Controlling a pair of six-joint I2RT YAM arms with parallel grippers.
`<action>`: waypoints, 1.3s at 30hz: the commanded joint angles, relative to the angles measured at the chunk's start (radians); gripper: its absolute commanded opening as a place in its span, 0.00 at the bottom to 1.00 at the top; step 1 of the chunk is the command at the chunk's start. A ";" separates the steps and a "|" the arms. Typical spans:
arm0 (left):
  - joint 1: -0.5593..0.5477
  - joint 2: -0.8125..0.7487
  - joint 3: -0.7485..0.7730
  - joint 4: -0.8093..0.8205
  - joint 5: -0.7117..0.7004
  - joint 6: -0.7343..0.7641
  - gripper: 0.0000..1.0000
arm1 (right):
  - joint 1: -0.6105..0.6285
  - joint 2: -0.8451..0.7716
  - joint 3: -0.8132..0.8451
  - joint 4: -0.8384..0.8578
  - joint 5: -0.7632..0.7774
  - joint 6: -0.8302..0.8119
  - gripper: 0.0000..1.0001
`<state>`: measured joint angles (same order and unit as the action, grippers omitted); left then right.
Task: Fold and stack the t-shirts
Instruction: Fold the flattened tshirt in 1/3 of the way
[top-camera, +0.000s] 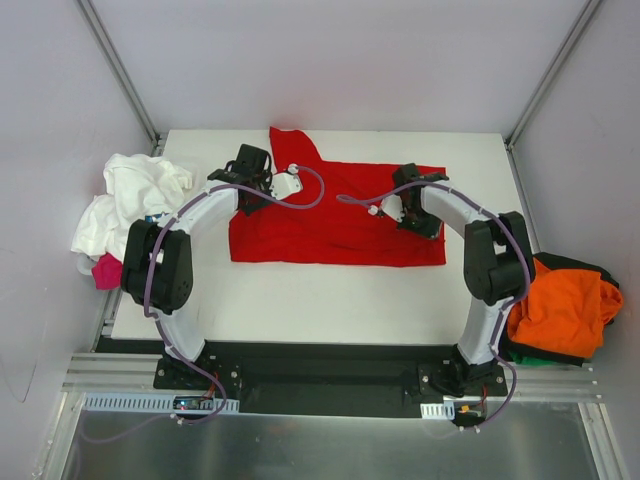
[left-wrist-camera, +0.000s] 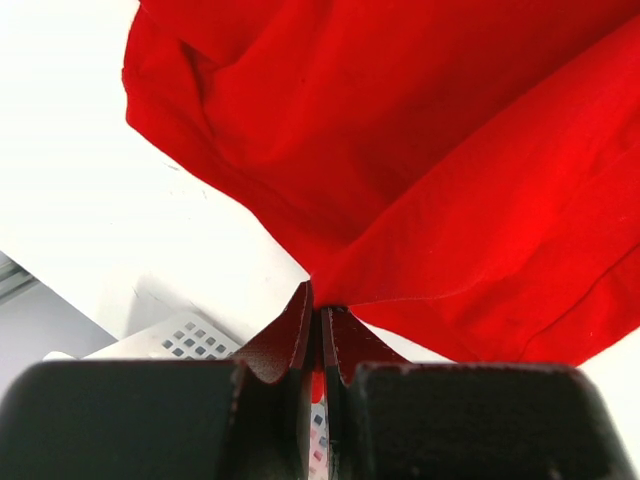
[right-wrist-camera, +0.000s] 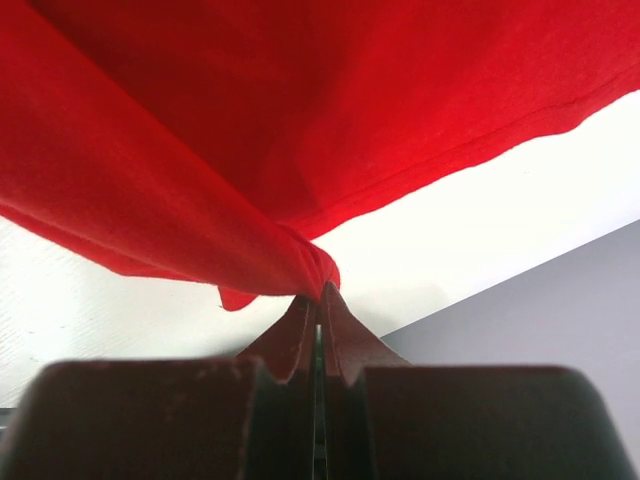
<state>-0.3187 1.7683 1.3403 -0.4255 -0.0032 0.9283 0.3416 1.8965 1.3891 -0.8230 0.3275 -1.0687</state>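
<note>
Each arm, the left arm (top-camera: 160, 265) and the right arm (top-camera: 495, 265), is built of smooth white curved links joined by chunky black joint housings, rising from a black base (top-camera: 185, 372). A thin purple cable (top-camera: 321, 186) trails along each one in loose loops. A small white camera block (top-camera: 288, 184) sits at the wrist. The left hand (left-wrist-camera: 316, 292) and the right hand (right-wrist-camera: 320, 296) have boxy matte black bodies flecked with pale scuffs, and dark wedge-shaped fingers tapering to thin tips.
</note>
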 joint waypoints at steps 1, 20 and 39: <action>0.009 0.007 0.016 0.005 0.029 0.009 0.00 | -0.015 0.033 0.060 -0.016 0.039 -0.023 0.01; 0.009 0.016 0.023 0.008 0.025 0.006 0.00 | -0.024 0.069 0.122 0.056 0.082 -0.037 0.01; 0.026 0.019 0.074 0.013 0.008 0.020 0.00 | -0.056 0.076 0.116 0.071 0.096 -0.056 0.01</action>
<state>-0.3050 1.7809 1.3632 -0.4236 -0.0032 0.9329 0.2901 1.9614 1.4712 -0.7456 0.4046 -1.1099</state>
